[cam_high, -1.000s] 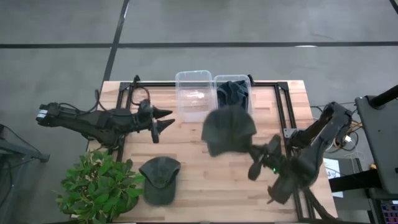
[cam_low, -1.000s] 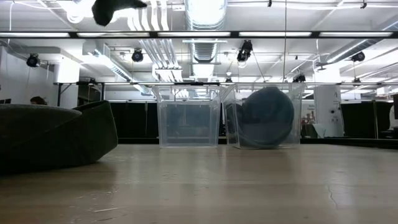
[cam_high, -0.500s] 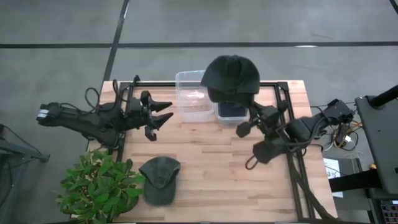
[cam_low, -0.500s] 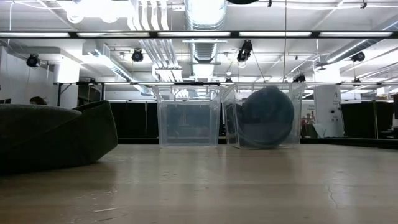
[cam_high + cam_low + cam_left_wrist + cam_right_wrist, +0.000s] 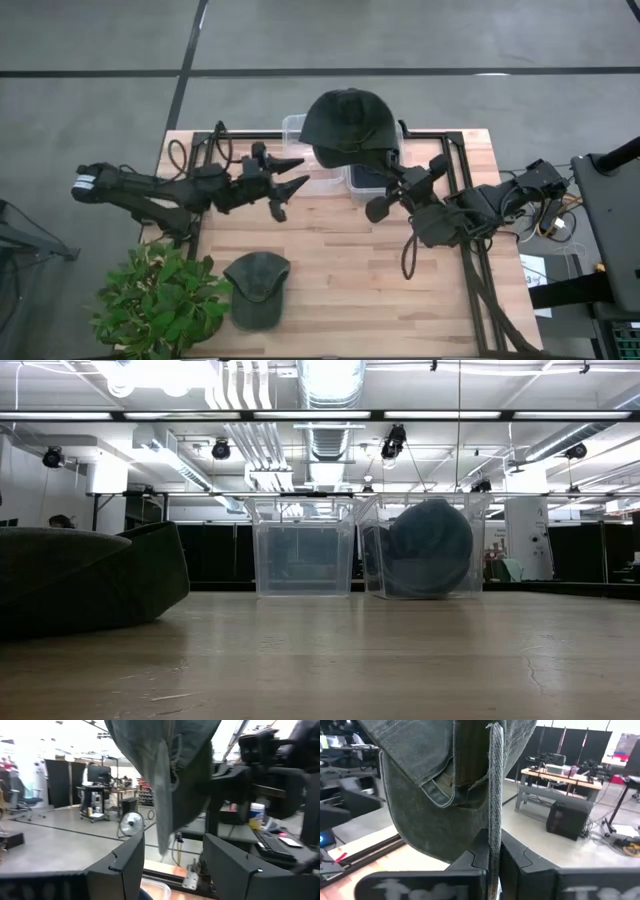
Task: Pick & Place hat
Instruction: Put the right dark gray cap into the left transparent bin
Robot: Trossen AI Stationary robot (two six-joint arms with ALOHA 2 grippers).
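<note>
My right gripper (image 5: 388, 172) is shut on a dark cap (image 5: 347, 122), held high over two clear bins (image 5: 311, 150). The cap fills the right wrist view (image 5: 435, 780) and also shows in the left wrist view (image 5: 165, 770). My left gripper (image 5: 290, 185) is open and empty, just left of the bins and of the held cap. A second dark cap (image 5: 256, 288) lies on the table near the front left, its brim toward the near edge; it shows in the low view (image 5: 90, 585). A third cap (image 5: 430, 548) sits inside the right bin. My right gripper pinches the cap's back edge between its two fingers, which close on the edge's two faces. The fingers come roughly level from the table's right side. The cap is lifted clear above the bins, its crown (image 5: 345, 115) facing up and lying beyond the fingertips.
A potted green plant (image 5: 160, 300) stands at the table's front left corner. A black frame (image 5: 455, 180) runs along the table's right side and far edge. Bare wood lies between the bins and the near edge.
My right gripper has risen and swung toward the far edge, then a little to the left, carrying the cap from over the table's middle to over the bins. My left gripper has gone toward the table's right, nearer the bins.
</note>
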